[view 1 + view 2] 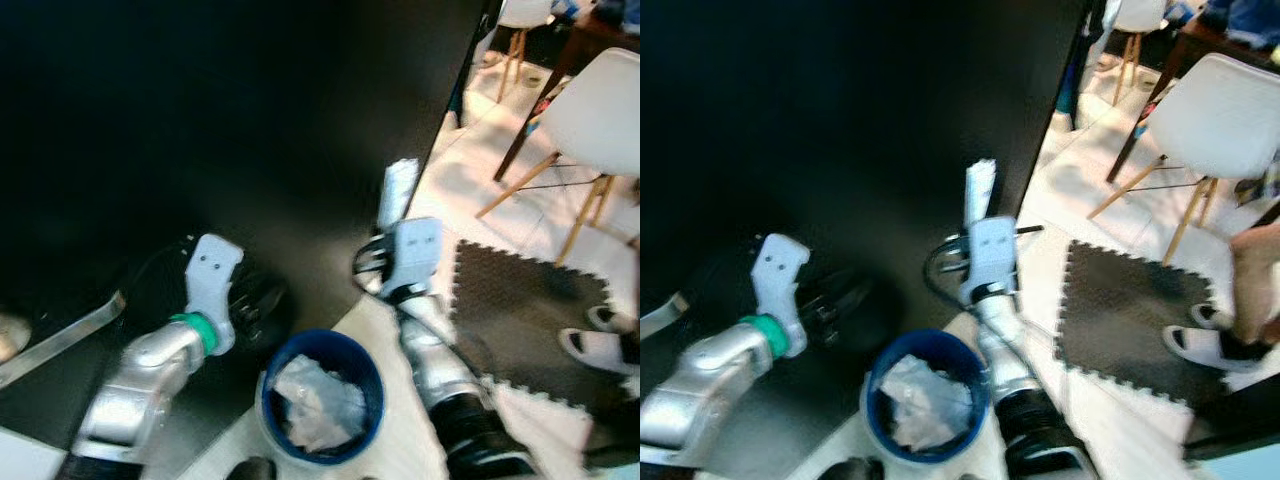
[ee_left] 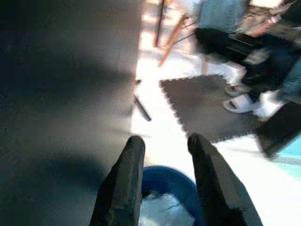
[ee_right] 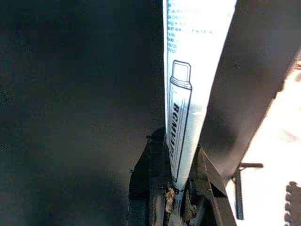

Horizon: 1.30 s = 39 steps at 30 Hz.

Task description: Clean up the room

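My right gripper [image 3: 179, 188] is shut on a long white carton [image 3: 193, 84] printed with a tube drawing; the white carton [image 1: 398, 190] sticks up from my right gripper [image 1: 392, 228] over the edge of a dark surface. A blue bin [image 1: 322, 396] with crumpled white paper [image 1: 318, 402] inside stands on the pale floor between my arms. My left gripper [image 2: 162, 146] is open, its black fingers [image 2: 127, 174] off to the left of the blue bin [image 2: 169, 179] with nothing between them.
A large dark surface [image 1: 200, 130] covers the left and middle. A dark foam puzzle mat [image 1: 520, 310] lies on the floor to the right. White chairs with wooden legs [image 1: 590, 130] stand beyond it. A person's slippered feet [image 1: 600, 345] are at the right edge.
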Available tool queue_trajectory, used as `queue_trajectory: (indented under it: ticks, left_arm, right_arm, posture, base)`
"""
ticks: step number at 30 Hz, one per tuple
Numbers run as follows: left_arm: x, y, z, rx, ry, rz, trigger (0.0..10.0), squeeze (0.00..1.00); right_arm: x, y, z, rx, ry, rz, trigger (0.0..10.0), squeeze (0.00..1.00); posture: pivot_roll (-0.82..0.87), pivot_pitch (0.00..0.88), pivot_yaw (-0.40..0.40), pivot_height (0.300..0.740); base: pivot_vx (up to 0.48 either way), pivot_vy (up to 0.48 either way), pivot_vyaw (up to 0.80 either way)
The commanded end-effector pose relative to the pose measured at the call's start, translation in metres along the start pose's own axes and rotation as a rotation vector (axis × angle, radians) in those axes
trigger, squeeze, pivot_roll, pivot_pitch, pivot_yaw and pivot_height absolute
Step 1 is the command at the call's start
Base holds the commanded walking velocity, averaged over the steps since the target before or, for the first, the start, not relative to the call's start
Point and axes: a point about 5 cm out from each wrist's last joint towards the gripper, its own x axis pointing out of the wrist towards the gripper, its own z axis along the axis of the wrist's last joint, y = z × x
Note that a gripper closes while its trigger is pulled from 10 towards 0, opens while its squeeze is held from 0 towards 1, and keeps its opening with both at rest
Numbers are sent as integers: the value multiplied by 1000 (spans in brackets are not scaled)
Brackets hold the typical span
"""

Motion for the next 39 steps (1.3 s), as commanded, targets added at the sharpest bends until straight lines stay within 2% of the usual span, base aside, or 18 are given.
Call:
queue_trajectory:
  ticks: [1,10,12,15,17,20,24,28,31,36,37,39]
  left_arm:
    - [-4,-4,-7,-26,27,-38,10000,0]
    - [-9,-6,-16,-28,60,-42,10000,0]
    - [-11,-13,-22,-50,86,-61,10000,0]
    - [-12,-15,-24,-59,96,-69,10000,0]
    - [-21,-26,-31,-128,127,-134,10000,0]
    - [-42,-43,-43,-242,178,-233,10000,0]
    - [-50,-46,-50,-236,205,-221,10000,0]
    - [-57,-48,-53,-219,220,-149,10000,0]
    - [-69,-55,-51,-232,229,-119,10000,0]
    - [-81,-61,-51,-249,247,-103,10000,0]
    - [-85,-62,-52,-254,255,-96,10000,0]
    - [-88,-63,-52,-257,258,-84,10000,0]
  right_arm:
    - [-3,-1,-6,-16,19,-1,10000,0]
    - [-4,5,-15,-69,76,49,10000,0]
    - [-11,19,-42,-130,259,184,10000,0]
    - [-14,23,-50,-140,306,218,10000,0]
    - [-13,26,-55,-141,340,230,10000,0]
    - [-10,26,-57,-119,360,178,10000,0]
    - [-10,25,-60,-124,381,153,10000,0]
    - [-13,24,-66,-129,413,133,10000,0]
    - [-12,26,-66,-119,408,132,10000,0]
    - [-10,29,-64,-96,403,137,10000,0]
    - [-9,30,-64,-95,407,136,10000,1000]
    - [-7,30,-63,-101,408,134,10000,1000]
  posture:
    - [89,0,49,712]
    - [100,0,46,712]
    - [103,0,44,712]
    - [103,0,44,712]
    - [120,22,46,712]
    - [149,74,39,712]
    - [162,95,36,712]
    - [219,167,30,712]
    - [262,222,34,712]
    - [273,235,33,712]
    - [291,248,24,712]
    - [292,247,21,712]
  base:
    - [0,0,0]
    - [0,0,0]
    - [0,0,0]
    - [0,0,0]
    - [0,0,0]
    - [0,0,0]
    - [0,0,0]
    - [0,0,0]
    - [0,0,0]
    - [0,0,0]
    - [0,0,0]
    - [0,0,0]
